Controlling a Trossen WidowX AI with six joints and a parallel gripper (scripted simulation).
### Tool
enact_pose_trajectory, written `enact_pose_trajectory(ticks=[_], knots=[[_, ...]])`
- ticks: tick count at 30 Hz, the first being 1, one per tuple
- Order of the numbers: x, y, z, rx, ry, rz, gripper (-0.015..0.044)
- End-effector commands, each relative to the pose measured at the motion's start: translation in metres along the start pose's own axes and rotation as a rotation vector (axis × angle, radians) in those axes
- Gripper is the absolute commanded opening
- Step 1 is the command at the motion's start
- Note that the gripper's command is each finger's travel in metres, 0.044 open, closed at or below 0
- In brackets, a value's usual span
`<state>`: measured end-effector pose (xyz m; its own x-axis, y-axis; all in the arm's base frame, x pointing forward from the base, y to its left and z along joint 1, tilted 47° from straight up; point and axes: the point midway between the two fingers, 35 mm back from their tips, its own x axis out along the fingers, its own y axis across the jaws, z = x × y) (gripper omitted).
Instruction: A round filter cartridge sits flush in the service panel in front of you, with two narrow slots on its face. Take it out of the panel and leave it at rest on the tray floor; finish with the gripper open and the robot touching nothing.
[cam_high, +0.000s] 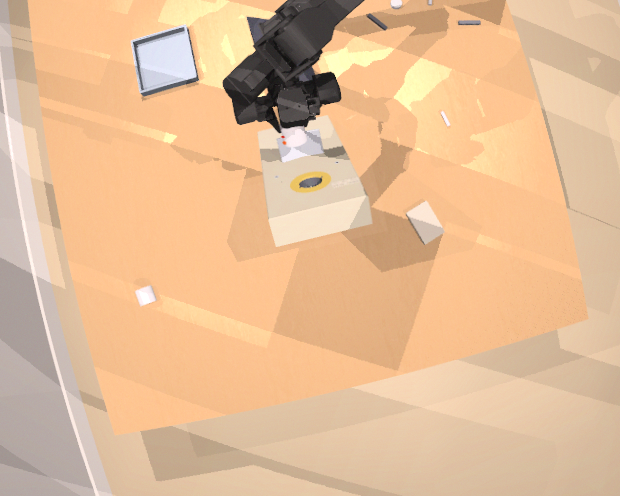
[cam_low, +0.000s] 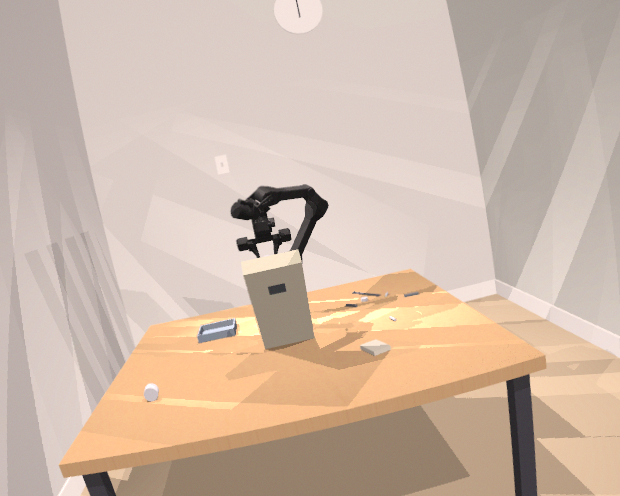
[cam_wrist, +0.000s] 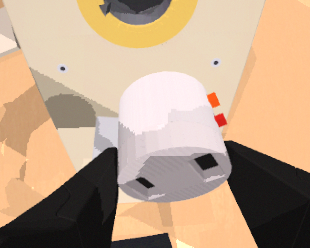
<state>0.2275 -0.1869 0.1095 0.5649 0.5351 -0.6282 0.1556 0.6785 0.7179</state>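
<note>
The white round filter cartridge (cam_wrist: 170, 138) is out of the panel, its face with two dark slots turned towards the wrist camera and red and orange marks on its side. My gripper (cam_wrist: 170, 153) is shut on it, one black finger on each side. In the overhead view the gripper (cam_high: 292, 129) holds the cartridge (cam_high: 294, 137) over the far end of the beige service panel box (cam_high: 312, 186), above a small grey plate (cam_high: 302, 148). The blue-grey tray (cam_high: 164, 59) lies far to the left.
A small white cylinder (cam_high: 145, 295) lies near the table's left front. A flat beige block (cam_high: 425, 221) lies right of the box. A white peg (cam_high: 445, 118) and small grey bars (cam_high: 376, 21) lie at the far right. The tray (cam_low: 217, 329) sits left of the tall box (cam_low: 279, 305).
</note>
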Motion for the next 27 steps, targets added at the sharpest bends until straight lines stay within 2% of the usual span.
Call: enact_pose_trajectory(ticks=[1,12,15,27], knots=[[0.0,-0.02,0.001,0.0,-0.002,-0.004,0.0],[0.01,-0.074,-0.002,-0.003,-0.003,-0.005,0.0],[0.01,-0.069,-0.005,0.031,0.009,-0.013,0.0],[-0.013,-0.158,-0.067,0.512,0.042,-0.295,0.0]])
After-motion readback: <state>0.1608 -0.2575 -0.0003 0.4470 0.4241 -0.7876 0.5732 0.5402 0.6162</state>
